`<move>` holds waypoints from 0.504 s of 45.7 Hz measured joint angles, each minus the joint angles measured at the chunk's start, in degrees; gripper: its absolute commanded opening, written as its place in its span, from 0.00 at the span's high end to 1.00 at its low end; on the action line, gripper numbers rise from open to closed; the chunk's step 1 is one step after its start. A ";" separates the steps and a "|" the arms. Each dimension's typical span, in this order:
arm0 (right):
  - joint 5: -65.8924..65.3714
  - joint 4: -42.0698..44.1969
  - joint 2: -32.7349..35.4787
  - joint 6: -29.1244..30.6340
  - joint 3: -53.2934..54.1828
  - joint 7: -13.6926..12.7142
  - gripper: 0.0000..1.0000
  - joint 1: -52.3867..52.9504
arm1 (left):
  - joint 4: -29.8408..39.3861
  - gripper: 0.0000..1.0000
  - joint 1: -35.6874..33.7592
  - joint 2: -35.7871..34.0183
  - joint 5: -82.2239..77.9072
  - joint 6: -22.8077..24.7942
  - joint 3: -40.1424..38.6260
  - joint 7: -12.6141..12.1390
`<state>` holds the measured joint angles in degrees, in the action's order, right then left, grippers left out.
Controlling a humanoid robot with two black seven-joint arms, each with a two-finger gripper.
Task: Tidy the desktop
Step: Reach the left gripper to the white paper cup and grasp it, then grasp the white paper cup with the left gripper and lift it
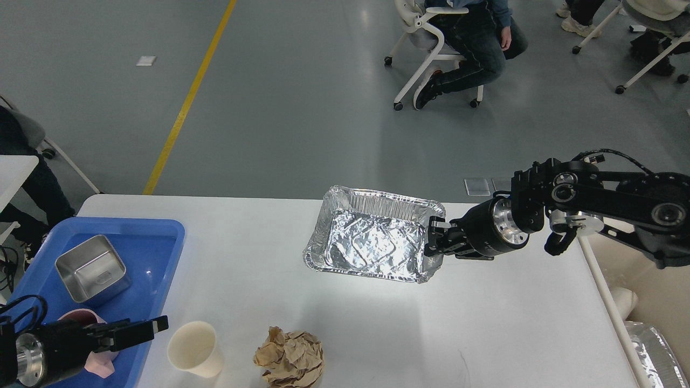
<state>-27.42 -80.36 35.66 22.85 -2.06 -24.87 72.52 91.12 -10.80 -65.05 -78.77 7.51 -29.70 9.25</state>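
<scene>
Right gripper (437, 237) clamped on the right rim of the foil tray (372, 234), mid-frame over the desktop (485, 323). Best kept level, carried right toward the bin (647, 291). Left gripper (143, 328), lower left: empty, open or closed impossible to tell.

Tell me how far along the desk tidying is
Partly done: a steel box and pink cup sit in the blue tray. The right gripper holds the foil tray by its rim. A paper cup and crumpled paper remain on the desktop.

White desktop (485, 323); tray (156, 253), cup (195, 347), crumpled paper (290, 355).
</scene>
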 measured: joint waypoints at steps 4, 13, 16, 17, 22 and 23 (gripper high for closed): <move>0.00 0.06 0.09 0.00 0.10 0.04 1.00 0.00 | -1.09 0.14 -0.68 2.50 -2.91 1.21 0.00 -0.11; 0.00 0.15 0.20 -0.09 0.13 0.08 1.00 -0.19 | -3.06 0.25 -1.40 7.47 -6.11 3.87 0.10 -0.37; 0.00 0.19 0.20 -0.09 0.13 0.08 1.00 -0.24 | -3.43 0.30 -1.43 8.35 -7.09 4.41 0.50 -0.37; 0.00 0.20 0.20 -0.09 0.13 0.09 1.00 -0.25 | -3.53 0.32 -1.46 8.52 -7.52 4.49 0.68 -0.37; 0.00 0.20 0.20 -0.09 0.15 0.09 1.00 -0.27 | -4.06 0.56 -1.50 8.92 -9.84 4.68 1.50 -0.37; 0.00 0.20 0.20 -0.10 0.17 0.09 1.00 -0.27 | -4.13 0.59 -1.50 8.93 -10.07 4.69 1.56 -0.37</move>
<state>-27.42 -80.17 35.86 22.75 -1.88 -24.79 72.25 86.99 -12.30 -56.11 -88.84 12.20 -28.14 8.88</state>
